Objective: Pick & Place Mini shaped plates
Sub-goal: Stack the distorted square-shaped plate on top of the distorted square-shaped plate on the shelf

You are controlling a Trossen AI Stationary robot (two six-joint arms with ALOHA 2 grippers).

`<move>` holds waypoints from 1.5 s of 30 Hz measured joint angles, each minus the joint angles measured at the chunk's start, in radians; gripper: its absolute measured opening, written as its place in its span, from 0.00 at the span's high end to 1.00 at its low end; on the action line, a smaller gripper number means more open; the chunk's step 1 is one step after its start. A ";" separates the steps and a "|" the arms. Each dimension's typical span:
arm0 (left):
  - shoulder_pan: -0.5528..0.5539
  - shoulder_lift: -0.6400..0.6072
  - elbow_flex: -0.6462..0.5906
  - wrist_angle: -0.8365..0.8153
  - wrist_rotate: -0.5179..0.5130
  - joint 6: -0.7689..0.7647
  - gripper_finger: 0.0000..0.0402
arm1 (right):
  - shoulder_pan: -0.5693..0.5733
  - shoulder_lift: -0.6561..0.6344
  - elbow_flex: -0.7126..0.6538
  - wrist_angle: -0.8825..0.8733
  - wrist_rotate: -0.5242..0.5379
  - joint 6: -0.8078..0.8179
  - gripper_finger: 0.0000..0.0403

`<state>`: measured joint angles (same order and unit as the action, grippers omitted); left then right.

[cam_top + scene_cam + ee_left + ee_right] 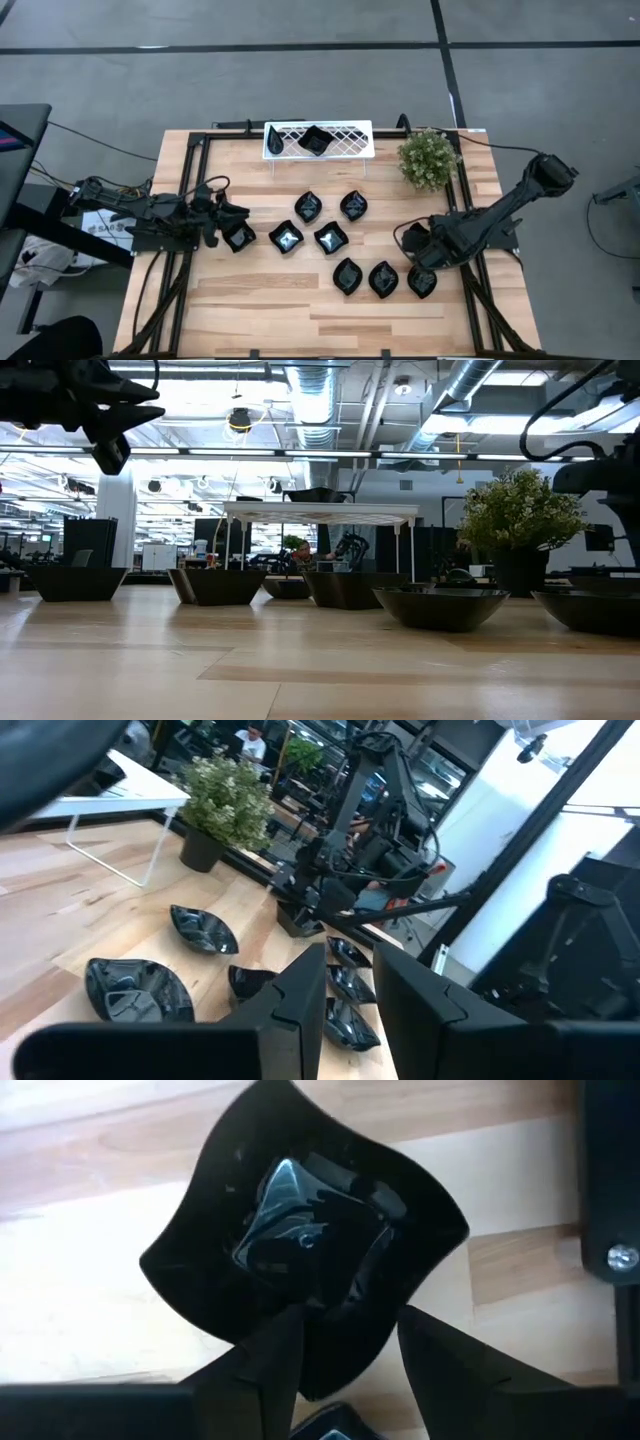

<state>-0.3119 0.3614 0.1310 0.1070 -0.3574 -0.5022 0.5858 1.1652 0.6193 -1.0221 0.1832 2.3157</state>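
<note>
Several glossy black mini shaped plates (pixel 331 238) lie flat on the wooden table, and two more (pixel 315 140) rest on the white lattice tray (pixel 350 135). My right gripper (pixel 345 1345) points down, open, at the right end of the near row. Its fingers stand either side of the near corner of a rounded-square plate (pixel 300 1240) that lies flat on the wood (pixel 422 282). My left gripper (pixel 348 1010) waits at the table's left (pixel 218 228), held level above the table, a little open with nothing between its fingers. A plate (pixel 238 236) lies just past it. My right gripper comes from above with its fingers (pixel 280 1345) on either side of the plate's near corner (pixel 340 1365). I cannot tell whether they touch it. The plate lies flat on the table.
A green potted plant (pixel 428 158) stands at the far right, next to the tray. A black frame (pixel 190 150) runs along the table's edges. Bare wood lies along the near edge (pixel 300 320).
</note>
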 joint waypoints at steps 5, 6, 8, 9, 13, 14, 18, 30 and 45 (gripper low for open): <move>0.000 0.000 0.000 0.006 0.017 0.000 0.78 | 0.001 0.002 -0.014 -0.009 -0.008 -0.002 0.63; 0.000 0.000 0.000 0.006 0.017 0.000 0.78 | 0.001 0.002 -0.014 -0.014 -0.008 -0.002 0.63; 0.000 0.000 0.000 0.006 0.017 0.000 0.78 | 0.000 0.002 -0.014 -0.020 -0.010 -0.002 0.63; 0.000 0.000 0.000 0.006 0.017 0.000 0.78 | 0.000 0.002 -0.014 -0.018 -0.009 -0.002 0.63; 0.000 0.000 0.000 0.006 0.017 0.000 0.78 | 0.000 0.002 -0.014 -0.025 -0.009 -0.002 0.63; 0.000 0.000 0.000 0.006 0.016 0.000 0.78 | 0.000 0.002 -0.015 -0.024 -0.009 -0.002 0.63; 0.000 0.000 0.000 0.006 0.016 0.000 0.78 | 0.000 0.002 -0.055 0.046 -0.009 -0.002 0.65; 0.000 0.000 0.000 0.014 0.015 0.000 0.78 | -0.021 0.002 -0.085 0.109 0.009 -0.014 0.72; 0.000 0.000 0.000 0.015 0.015 0.000 0.78 | -0.021 -0.001 -0.084 0.121 0.009 -0.015 0.92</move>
<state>-0.3116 0.3614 0.1310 0.1219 -0.3428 -0.5018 0.5652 1.1638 0.5350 -0.9010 0.1921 2.3007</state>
